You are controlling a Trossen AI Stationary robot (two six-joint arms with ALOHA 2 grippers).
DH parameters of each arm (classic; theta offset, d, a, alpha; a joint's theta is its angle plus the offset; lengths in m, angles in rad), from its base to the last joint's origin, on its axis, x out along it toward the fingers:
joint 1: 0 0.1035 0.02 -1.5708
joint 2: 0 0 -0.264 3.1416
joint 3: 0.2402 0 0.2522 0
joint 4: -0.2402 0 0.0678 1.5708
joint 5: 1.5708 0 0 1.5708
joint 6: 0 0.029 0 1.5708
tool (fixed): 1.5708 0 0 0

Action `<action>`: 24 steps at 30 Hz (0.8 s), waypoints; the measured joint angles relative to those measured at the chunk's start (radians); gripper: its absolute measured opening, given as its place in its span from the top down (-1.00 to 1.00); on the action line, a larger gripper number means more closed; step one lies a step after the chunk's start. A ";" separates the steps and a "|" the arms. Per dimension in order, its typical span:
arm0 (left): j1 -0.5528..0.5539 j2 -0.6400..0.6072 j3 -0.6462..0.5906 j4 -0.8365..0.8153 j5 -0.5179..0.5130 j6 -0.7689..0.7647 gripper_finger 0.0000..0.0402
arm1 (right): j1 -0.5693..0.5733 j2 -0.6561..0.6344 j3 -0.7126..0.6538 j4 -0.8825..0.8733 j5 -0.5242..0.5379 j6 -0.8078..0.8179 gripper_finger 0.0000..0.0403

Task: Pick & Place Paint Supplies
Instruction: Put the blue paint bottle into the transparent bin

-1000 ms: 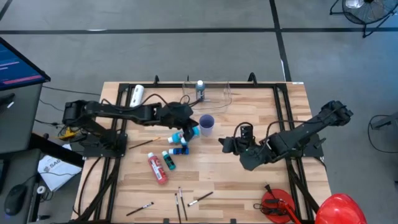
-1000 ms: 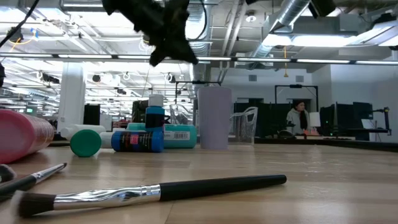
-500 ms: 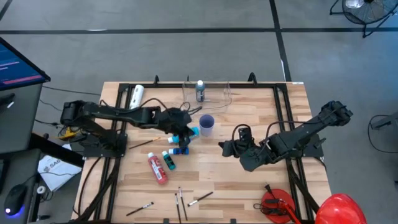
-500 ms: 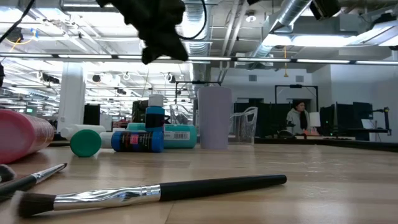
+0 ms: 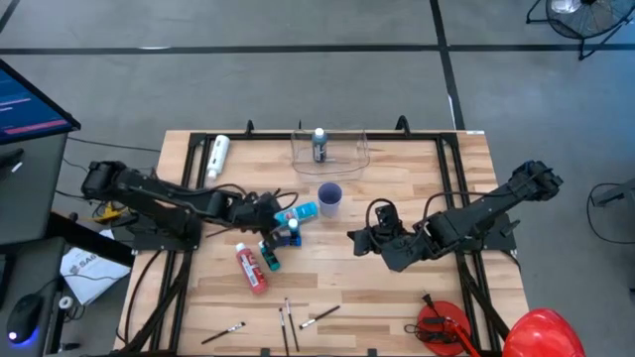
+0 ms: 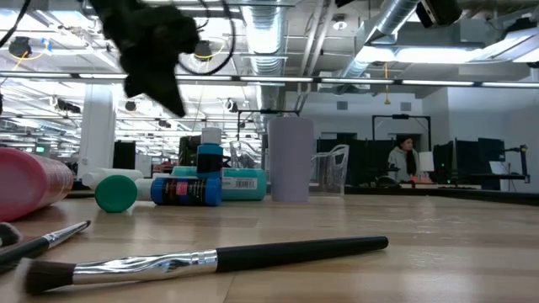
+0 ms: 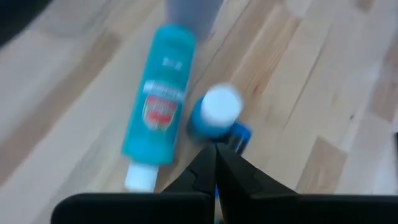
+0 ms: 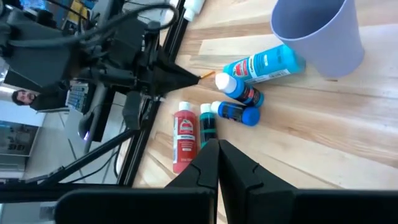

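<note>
We judge the job barely started. One dark white-capped paint bottle [image 5: 318, 145] stands inside the clear plastic tub [image 5: 349, 164] at the table's far edge.

Still out on the wood:
- large light blue bottle [image 5: 301, 212], lying beside the small blue-purple cup [image 5: 330, 197]
- two small blue bottles [image 5: 288, 234]
- teal bottle [image 5: 269, 256]
- red tube [image 5: 250, 269]
- white bottle [image 5: 217, 155] near the left rail
- thin brushes [image 5: 288, 321] along the near edge

Left gripper [image 5: 270, 211] hovers just beside the blue cluster, fingers pressed together and holding nothing. Right gripper [image 5: 359, 237] waits mid-table, likewise clenched and empty.
</note>
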 joint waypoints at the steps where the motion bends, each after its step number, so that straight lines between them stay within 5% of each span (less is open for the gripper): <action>1: -0.010 -0.019 -0.024 0.005 0.000 -0.015 1.00 | 0.000 0.000 0.000 -0.001 -0.002 -0.004 1.00; 13: -0.119 -0.304 -0.259 0.143 -0.068 -0.110 1.00 | -0.002 0.000 -0.001 -0.018 -0.024 -0.037 1.00; 24: -0.116 -0.305 -0.317 0.214 -0.021 -0.142 0.90 | -0.002 0.000 -0.001 -0.016 -0.027 -0.050 1.00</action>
